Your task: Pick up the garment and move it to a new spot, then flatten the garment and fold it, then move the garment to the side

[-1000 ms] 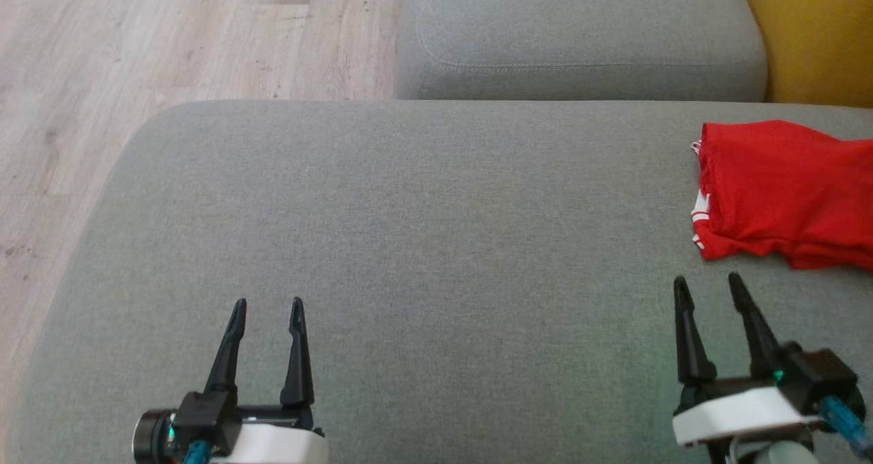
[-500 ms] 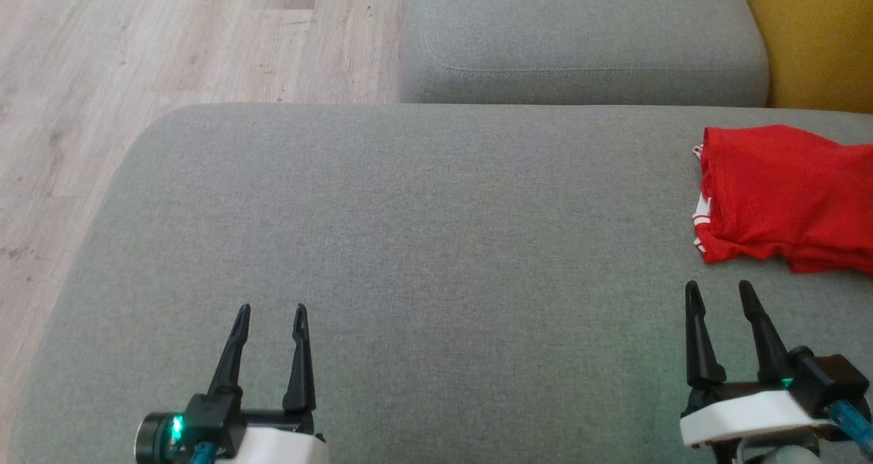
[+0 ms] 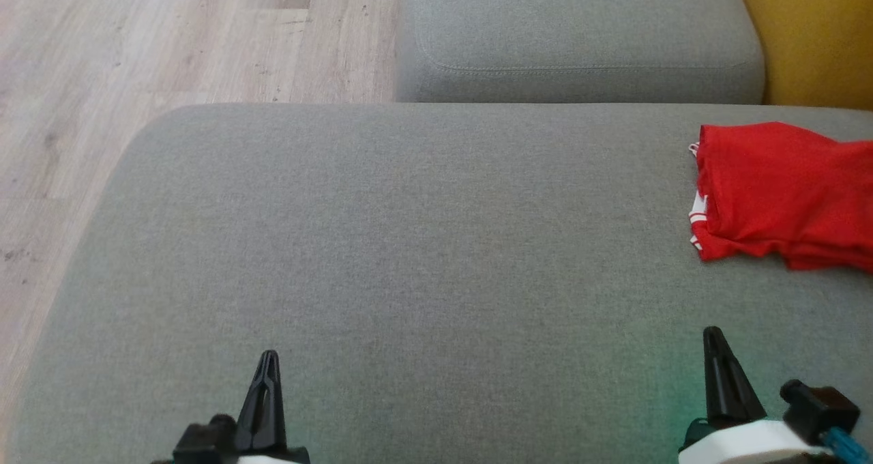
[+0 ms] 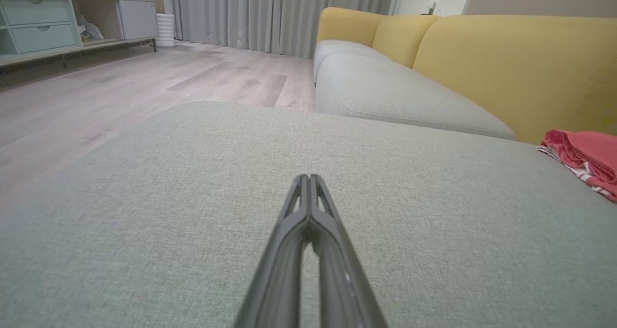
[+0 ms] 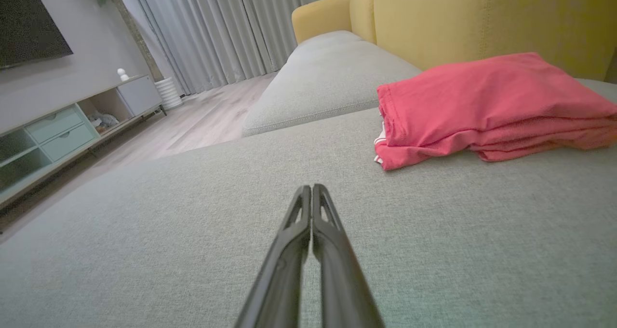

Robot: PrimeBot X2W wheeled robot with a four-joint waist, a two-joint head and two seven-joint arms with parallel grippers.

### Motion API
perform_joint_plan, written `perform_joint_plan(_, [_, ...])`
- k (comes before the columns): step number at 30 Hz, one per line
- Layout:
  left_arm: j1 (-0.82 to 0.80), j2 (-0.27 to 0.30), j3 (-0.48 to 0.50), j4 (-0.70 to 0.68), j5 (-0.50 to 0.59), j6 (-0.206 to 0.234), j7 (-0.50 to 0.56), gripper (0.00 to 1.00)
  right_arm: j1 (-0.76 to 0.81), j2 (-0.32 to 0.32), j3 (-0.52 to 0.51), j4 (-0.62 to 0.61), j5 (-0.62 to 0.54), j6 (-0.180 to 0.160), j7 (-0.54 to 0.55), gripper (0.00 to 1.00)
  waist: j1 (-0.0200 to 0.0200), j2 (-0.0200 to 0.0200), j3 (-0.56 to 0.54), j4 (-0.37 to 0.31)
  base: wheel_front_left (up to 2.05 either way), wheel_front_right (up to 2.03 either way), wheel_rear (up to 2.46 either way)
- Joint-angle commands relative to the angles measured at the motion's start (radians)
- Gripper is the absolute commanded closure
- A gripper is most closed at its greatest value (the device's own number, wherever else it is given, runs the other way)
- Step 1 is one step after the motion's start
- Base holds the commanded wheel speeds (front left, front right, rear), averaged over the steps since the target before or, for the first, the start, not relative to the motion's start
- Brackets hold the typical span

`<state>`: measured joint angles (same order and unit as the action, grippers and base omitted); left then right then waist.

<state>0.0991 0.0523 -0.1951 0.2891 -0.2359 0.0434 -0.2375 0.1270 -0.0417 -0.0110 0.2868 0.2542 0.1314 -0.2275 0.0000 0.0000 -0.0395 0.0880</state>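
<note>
Left gripper (image 3: 267,356) and right gripper (image 3: 713,331) have closed, empty; garment (image 3: 777,191) lies beyond the right.

The grey cushion (image 3: 409,245) lies open, the red garment (image 3: 784,191) blocking its right edge.

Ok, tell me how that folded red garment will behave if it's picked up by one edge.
The red garment looks soft and floppy: its stacked layers sag at the edges, so it would probably unfold and droop. Pushed, it would likely bunch rather than slide on the textured grey cushion.
</note>
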Motion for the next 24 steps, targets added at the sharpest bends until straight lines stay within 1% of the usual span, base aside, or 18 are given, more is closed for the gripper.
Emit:
perform_joint_plan(1, [-0.046,0.003,0.013,-0.029,-0.024,-0.004,0.003,1.00,-0.044,-0.002,-0.007,-0.033,0.025,0.000,0.004,1.00,0.0000,0.0000,0.000,-0.001,0.00,0.00,0.00])
perform_joint_plan(24, [-0.079,0.010,0.061,-0.030,-0.301,-0.038,0.063,1.00,-0.082,-0.003,-0.026,-0.035,0.289,0.000,0.071,1.00,0.0000,0.0000,0.009,-0.018,0.00,0.00,0.00])
